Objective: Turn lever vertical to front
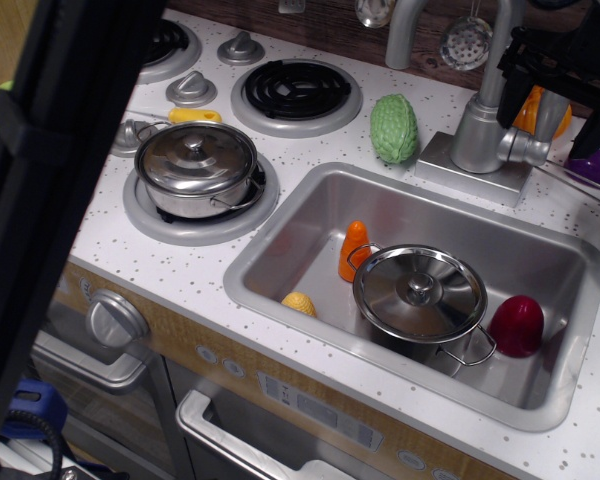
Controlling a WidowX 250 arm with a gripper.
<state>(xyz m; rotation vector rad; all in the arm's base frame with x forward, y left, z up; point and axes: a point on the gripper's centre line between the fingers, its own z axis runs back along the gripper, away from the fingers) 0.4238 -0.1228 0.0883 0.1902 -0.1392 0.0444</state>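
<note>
The lever is a short silver-grey bar. It stands roughly upright from a stubby hub on the right side of the faucet body, behind the sink. My black gripper hangs at the top right, just above and around the lever's upper end. One finger is left of the bar and one is right of it. The jaws look spread, with no clear pinch on the bar. An orange object sits right behind the lever.
The sink holds a lidded steel pot, an orange carrot, a yellow piece and a red piece. A green vegetable lies left of the faucet. Another pot sits on a burner. A black strut blocks the left.
</note>
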